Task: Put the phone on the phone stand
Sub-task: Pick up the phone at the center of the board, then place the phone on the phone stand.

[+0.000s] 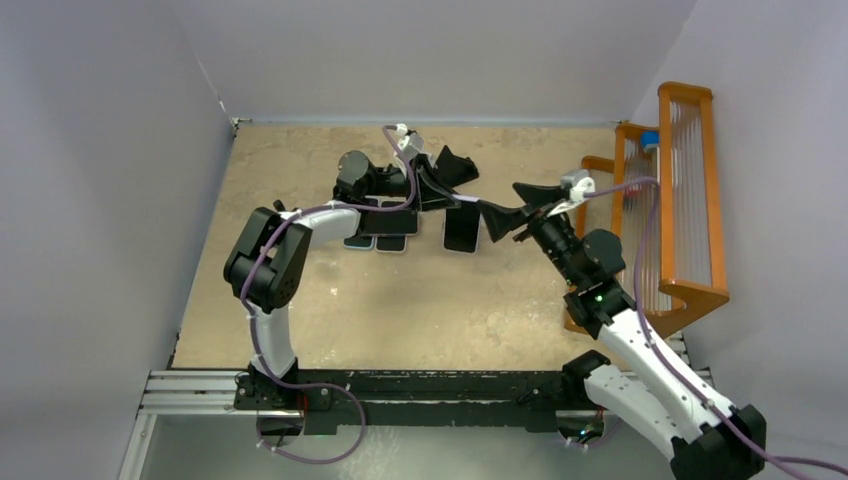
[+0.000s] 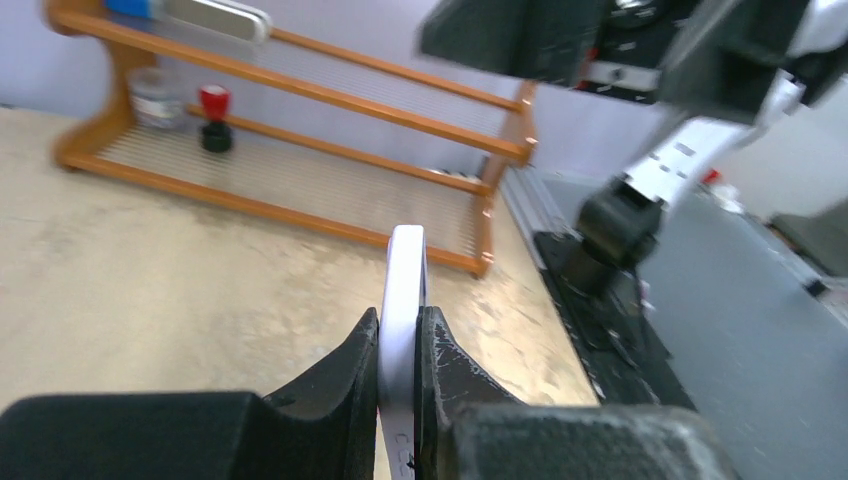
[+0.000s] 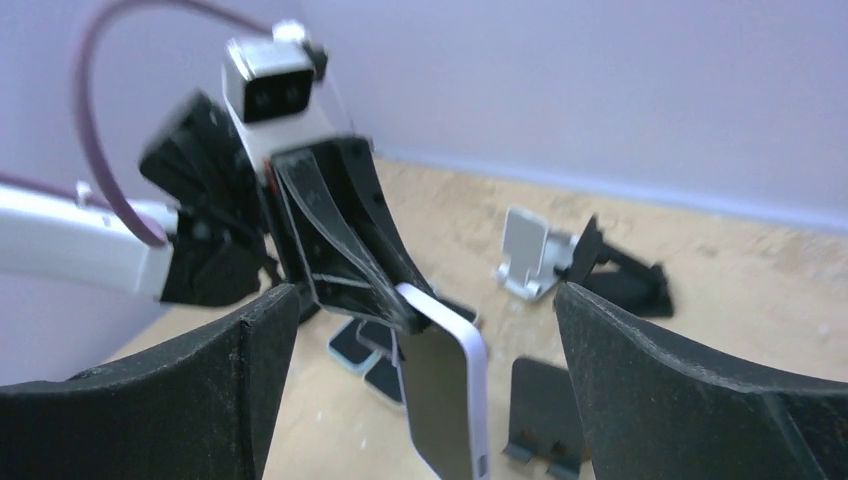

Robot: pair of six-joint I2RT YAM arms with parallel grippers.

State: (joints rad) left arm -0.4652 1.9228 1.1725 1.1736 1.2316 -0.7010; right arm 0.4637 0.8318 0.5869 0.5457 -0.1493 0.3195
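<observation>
The phone [image 3: 445, 395], dark-screened with a lilac-white rim, hangs tilted above the table. My left gripper [image 3: 400, 300] is shut on its upper end. In the left wrist view the phone [image 2: 405, 275] stands edge-on, pinched between the two black fingers of that gripper [image 2: 400, 318]. My right gripper [image 3: 425, 295] is open, its fingers wide on either side of the phone and not touching it. From above, the phone [image 1: 462, 228] lies between the left gripper [image 1: 440, 195] and the right gripper [image 1: 508, 210]. A black phone stand [image 3: 545, 410] sits on the table below, and a white phone stand [image 3: 525, 255] further back.
Several other phones [image 1: 380, 238] lie flat on the table under the left arm. Another black stand [image 3: 625, 280] sits beside the white one. An orange wooden rack [image 1: 690, 200] with small items stands along the right wall.
</observation>
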